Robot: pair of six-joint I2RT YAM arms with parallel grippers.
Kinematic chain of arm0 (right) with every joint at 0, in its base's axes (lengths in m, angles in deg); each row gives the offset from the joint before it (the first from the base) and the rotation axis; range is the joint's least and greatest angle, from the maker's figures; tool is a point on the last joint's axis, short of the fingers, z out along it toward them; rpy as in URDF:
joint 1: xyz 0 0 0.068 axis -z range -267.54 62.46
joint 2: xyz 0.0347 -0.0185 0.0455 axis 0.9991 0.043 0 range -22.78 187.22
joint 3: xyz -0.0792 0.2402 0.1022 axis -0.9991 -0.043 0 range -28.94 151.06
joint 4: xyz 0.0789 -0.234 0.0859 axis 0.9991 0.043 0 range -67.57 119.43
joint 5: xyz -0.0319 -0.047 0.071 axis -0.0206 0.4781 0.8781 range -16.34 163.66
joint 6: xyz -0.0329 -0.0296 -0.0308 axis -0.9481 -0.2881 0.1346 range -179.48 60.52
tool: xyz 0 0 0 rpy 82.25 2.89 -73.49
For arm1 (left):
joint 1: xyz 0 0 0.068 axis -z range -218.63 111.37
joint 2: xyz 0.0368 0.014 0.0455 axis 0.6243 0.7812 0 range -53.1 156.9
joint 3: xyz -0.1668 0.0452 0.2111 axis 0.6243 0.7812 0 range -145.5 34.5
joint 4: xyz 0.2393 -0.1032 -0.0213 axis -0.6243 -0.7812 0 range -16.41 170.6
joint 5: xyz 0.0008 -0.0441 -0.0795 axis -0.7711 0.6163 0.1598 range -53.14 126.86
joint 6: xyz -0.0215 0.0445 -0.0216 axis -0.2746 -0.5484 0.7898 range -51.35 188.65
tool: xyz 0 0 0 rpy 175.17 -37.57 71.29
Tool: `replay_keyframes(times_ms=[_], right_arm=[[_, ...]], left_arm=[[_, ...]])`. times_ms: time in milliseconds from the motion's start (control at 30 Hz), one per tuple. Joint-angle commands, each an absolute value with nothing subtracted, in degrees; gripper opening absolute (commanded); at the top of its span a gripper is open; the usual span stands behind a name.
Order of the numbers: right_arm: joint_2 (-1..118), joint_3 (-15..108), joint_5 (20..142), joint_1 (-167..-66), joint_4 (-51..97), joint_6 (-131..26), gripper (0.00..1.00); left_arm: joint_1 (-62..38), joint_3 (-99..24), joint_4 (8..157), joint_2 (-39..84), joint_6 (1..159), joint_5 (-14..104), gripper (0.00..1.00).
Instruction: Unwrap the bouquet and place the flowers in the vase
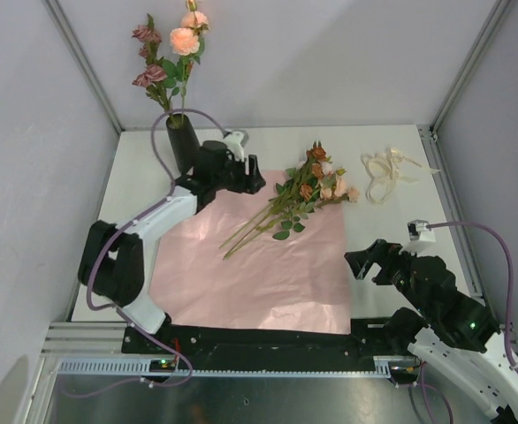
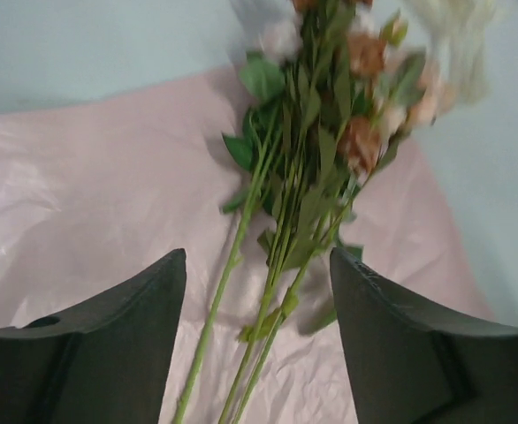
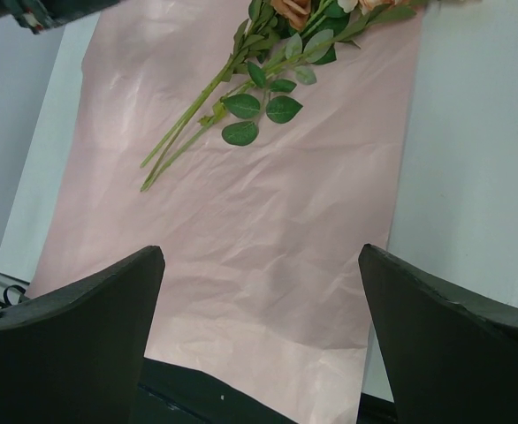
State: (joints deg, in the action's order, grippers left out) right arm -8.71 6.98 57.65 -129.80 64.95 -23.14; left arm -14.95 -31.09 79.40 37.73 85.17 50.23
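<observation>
Left gripper (image 2: 257,258) and right gripper (image 3: 261,253) both gape empty. The flowers (image 1: 299,199) lie loose on the pink paper (image 1: 268,274), some already in the vase (image 1: 182,146) — light, wiry, springy; best pinched low on the bare stems.

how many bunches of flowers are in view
2. One bunch stands in the black vase at the back left. The other bunch lies on the pink paper mid-table, heads pointing back right. A stray stem could hide under the left arm.
</observation>
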Motion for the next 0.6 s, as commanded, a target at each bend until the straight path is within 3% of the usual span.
replay_keyframes(times_ms=[0, 33, 167, 267, 567], right_arm=[[-9.13, 8.26, 57.87, -130.15, 63.17, -23.96, 0.99], [-9.23, 8.25, 57.81, -130.16, 63.19, -23.92, 0.99], [-9.4, 8.2, 57.5, -130.14, 63.13, -23.9, 0.99], [-9.49, 8.24, 57.25, -130.09, 63.17, -23.88, 0.99], [-9.95, 8.04, 57.1, -130.18, 63.3, -23.64, 0.99]], left_arm=[[-11.4, -36.6, 67.5, 41.4, 76.89, 47.57, 0.6], [-10.78, -37.31, 66.44, 42.32, 76.33, 47.09, 0.55], [-8.27, -40.19, 62.7, 45.7, 73.37, 43.82, 0.58], [-6.95, -42.16, 60.94, 48.3, 72.2, 43.31, 0.51], [-5.92, -45.44, 58.63, 54.09, 72.15, 44.26, 0.43]])
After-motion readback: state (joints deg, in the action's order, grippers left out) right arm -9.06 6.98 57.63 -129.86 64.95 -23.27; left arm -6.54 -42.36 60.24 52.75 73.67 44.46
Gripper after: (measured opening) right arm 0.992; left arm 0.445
